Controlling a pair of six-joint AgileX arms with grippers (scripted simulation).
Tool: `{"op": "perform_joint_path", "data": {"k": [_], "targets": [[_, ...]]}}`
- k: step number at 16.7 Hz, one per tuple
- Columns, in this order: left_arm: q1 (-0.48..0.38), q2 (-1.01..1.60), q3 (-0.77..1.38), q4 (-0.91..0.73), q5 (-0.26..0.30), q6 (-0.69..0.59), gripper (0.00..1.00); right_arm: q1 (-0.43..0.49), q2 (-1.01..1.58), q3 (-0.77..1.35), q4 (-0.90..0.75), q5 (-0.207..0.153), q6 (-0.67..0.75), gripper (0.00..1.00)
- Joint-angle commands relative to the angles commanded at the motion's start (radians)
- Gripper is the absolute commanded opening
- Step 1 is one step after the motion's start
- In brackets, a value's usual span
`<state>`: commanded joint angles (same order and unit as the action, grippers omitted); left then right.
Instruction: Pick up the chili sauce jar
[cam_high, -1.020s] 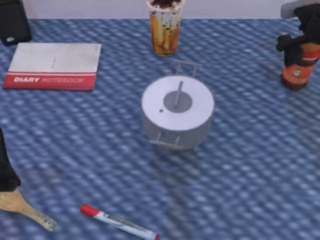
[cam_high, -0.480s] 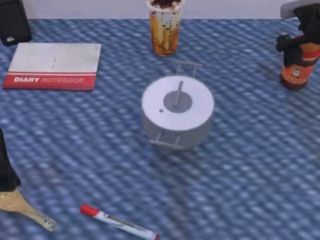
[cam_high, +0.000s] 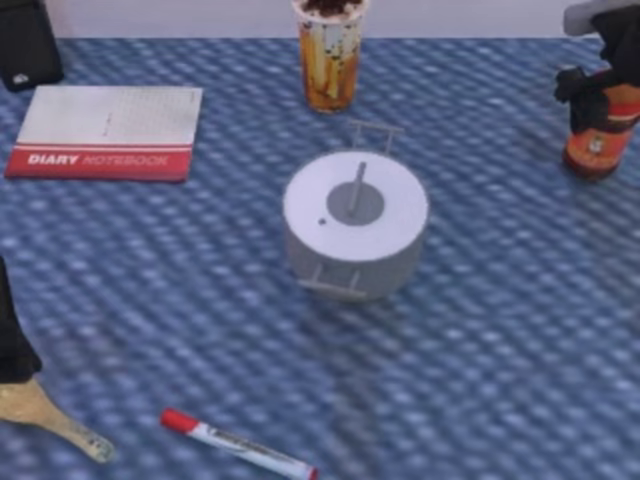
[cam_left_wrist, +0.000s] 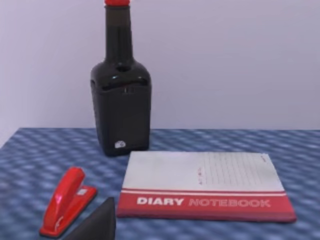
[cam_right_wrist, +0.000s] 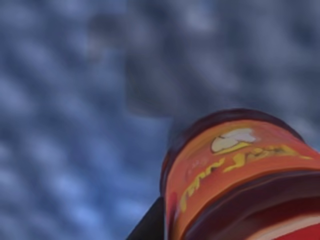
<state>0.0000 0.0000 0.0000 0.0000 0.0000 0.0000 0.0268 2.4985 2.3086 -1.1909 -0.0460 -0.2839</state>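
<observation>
Your right gripper (cam_high: 592, 80) sits at the far right edge of the table, coming down from above, with its dark fingers clamped on the upper part of the chili sauce jar (cam_high: 597, 135). In the right wrist view the jar (cam_right_wrist: 240, 170) fills the lower right of the frame from close up, orange label facing the camera and a dark finger edge (cam_right_wrist: 147, 225) alongside it. Your left arm (cam_high: 12, 330) is parked at the near left edge; you cannot tell how its fingers stand.

The jar shows dark reddish-brown contents below the label. The tall clear cup (cam_high: 329, 55) at the far edge holds brown-streaked contents with a dark top. A grey round lidded pot (cam_high: 355, 225) stands mid-table.

Compared with a second ago, the jar and right gripper sit slightly further right and higher in the top view; the notebook (cam_high: 108, 132), marker (cam_high: 235, 443) and cup have stayed put.
</observation>
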Motion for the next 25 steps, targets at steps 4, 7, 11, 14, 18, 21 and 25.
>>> {"op": "perform_joint_path", "data": {"k": [4, 7, 11, 14, 18, 21, 25], "targets": [[0.000, 0.000, 0.000, 0.000, 0.000, 0.000, 1.00, 0.007, -0.190, -0.165, -0.017, -0.001, 0.004, 0.00], [0.000, 0.000, 0.000, 0.000, 0.000, 0.000, 1.00, 0.014, -0.360, -0.309, -0.037, -0.002, 0.006, 0.00], [0.000, 0.000, 0.000, 0.000, 0.000, 0.000, 1.00, 0.020, -0.462, -0.406, -0.052, -0.003, 0.007, 0.00], [0.000, 0.000, 0.000, 0.000, 0.000, 0.000, 1.00, 0.020, -0.462, -0.407, -0.052, -0.003, 0.007, 0.00], [0.000, 0.000, 0.000, 0.000, 0.000, 0.000, 1.00, 0.033, -0.461, -0.418, -0.035, 0.004, 0.046, 0.00], [0.000, 0.000, 0.000, 0.000, 0.000, 0.000, 1.00, 0.088, -0.466, -0.466, 0.008, 0.027, 0.168, 0.00], [0.000, 0.000, 0.000, 0.000, 0.000, 0.000, 1.00, 0.185, -0.471, -0.556, 0.081, 0.067, 0.403, 0.00]]}}
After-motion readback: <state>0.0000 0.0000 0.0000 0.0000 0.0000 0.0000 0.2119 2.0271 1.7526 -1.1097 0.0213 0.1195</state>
